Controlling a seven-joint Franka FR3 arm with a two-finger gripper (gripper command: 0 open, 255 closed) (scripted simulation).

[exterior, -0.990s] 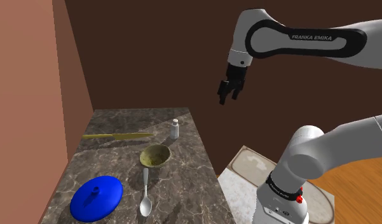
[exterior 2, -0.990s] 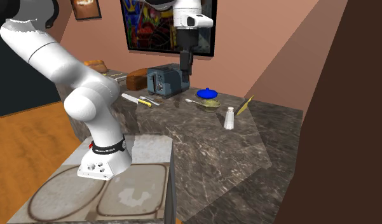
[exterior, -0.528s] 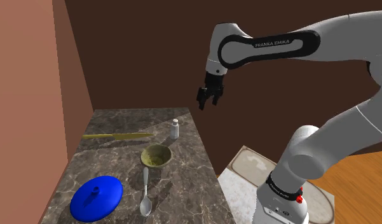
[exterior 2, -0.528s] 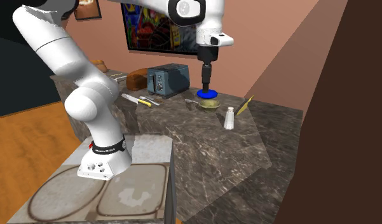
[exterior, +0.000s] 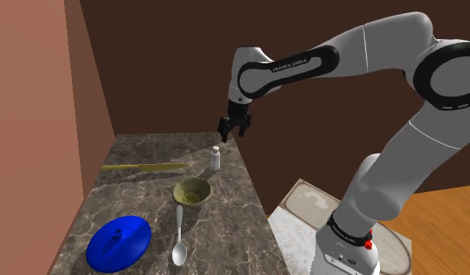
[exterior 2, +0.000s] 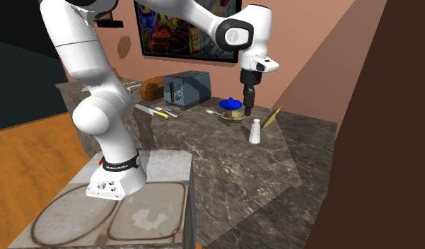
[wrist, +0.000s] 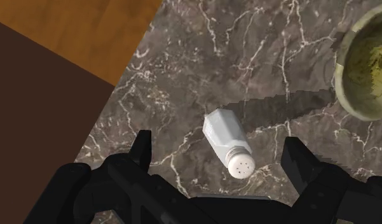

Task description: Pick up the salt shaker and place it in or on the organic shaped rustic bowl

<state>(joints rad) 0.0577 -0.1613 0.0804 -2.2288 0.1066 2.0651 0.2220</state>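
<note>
A small white salt shaker stands upright on the dark marble counter, near its edge on the shoulder view's right. My black gripper hangs open in the air a little above the shaker. In the wrist view the shaker sits on the counter between my spread fingers, untouched. The olive-green, irregular-rimmed bowl rests on the counter a short way from the shaker.
A blue lid, a metal spoon and a long yellow knife lie on the counter. Brown walls close its far side and the shoulder view's left. In the second exterior view a toaster stands behind.
The arm has swung toward the shoulder view's left and come down, bringing the gripper from beyond the counter's edge to just above the shaker. The fingers stayed open.
</note>
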